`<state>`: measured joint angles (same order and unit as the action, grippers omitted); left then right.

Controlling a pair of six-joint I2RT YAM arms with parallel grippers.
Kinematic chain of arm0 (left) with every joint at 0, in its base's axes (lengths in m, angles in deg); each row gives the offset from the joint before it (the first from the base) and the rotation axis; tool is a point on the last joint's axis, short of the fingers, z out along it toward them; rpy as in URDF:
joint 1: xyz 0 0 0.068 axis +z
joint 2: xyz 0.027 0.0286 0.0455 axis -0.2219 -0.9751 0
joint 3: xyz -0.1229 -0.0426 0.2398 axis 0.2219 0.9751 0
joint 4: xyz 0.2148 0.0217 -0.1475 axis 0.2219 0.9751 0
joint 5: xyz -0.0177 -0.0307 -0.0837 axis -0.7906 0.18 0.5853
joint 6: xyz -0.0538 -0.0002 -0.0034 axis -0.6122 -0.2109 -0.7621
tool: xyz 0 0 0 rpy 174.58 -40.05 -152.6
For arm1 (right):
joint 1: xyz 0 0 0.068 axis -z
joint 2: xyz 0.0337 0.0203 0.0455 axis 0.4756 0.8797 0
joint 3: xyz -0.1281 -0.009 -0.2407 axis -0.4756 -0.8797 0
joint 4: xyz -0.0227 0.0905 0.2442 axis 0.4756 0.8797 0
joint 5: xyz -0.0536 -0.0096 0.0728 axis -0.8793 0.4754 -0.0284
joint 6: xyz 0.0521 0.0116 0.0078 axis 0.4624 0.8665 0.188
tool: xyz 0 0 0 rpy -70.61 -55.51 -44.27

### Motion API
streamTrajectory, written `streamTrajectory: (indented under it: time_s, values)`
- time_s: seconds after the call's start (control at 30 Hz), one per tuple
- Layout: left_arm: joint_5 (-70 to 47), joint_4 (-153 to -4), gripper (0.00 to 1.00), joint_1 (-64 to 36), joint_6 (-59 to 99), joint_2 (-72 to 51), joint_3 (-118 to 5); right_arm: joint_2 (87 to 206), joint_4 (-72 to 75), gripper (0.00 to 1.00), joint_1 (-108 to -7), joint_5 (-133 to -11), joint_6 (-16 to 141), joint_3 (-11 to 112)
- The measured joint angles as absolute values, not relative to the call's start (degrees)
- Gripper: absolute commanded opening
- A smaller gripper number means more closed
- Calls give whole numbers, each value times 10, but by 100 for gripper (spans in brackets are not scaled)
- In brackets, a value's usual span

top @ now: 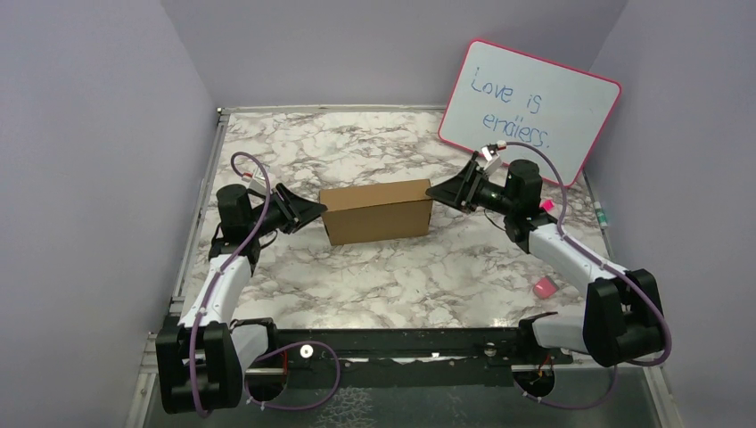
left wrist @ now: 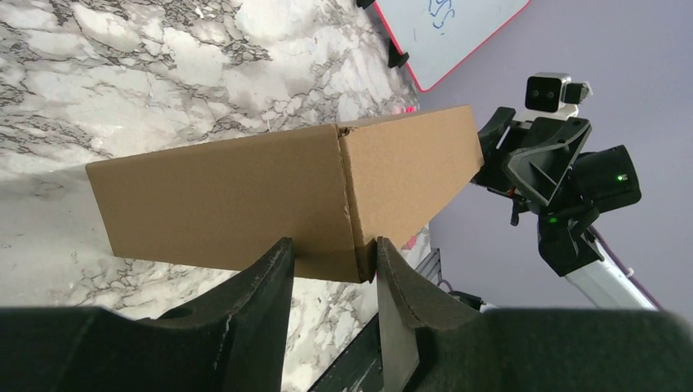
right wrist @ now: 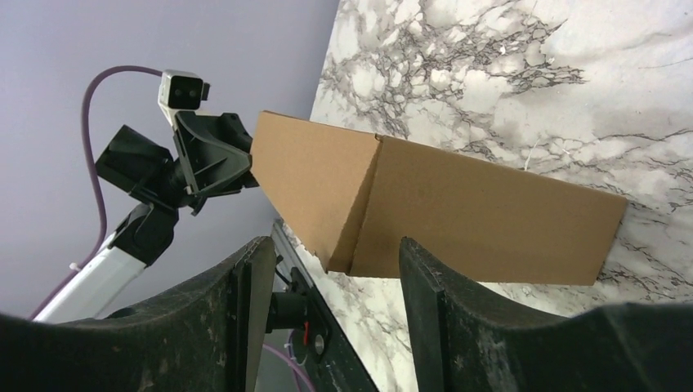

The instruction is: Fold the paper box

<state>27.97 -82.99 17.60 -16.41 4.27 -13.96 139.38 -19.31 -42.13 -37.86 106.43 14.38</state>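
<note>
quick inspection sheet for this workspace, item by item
surface: marble-pattern table, no spills seen
job's things: paper box folded into box shape, standing at centre
clutter: pink-framed whiteboard leaning at back right; small pink piece beside the right arm
grippers: left gripper closed on the box and right gripper open, one at each box end
cables: purple cable looped along each arm
surroundings: lilac walls, plain

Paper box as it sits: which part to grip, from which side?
Probably the short ends. The paper box lies closed, long axis left to right, and its faces look too broad to span, so an end corner gives the best purchase. Left pincer from the left end, right pincer from the right; the left is closed on its end, the right stands open at the other.
</note>
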Motion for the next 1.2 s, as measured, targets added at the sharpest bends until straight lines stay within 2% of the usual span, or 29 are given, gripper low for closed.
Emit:
streamTrajectory:
  time_s: [0.1,0.33,0.63,0.87,1.03,1.2]
  values:
    - [280,-822,26,176,-160,43,-144,1395,-193,57,-421,-377,1064,144]
    - [278,-812,26,176,-153,43,-150,1434,-218,29,-415,-377,1066,138]
    - [278,-811,24,176,-152,42,-150,1464,-357,21,-412,-365,1046,88]
    - [281,-847,23,179,-163,27,-144,1492,-425,10,-412,-356,1008,66]
    - [280,-868,25,180,-170,25,-135,1494,-432,1,-412,-364,1004,65]
    - [274,-894,27,180,-187,25,-119,1488,-396,1,-414,-384,990,79]
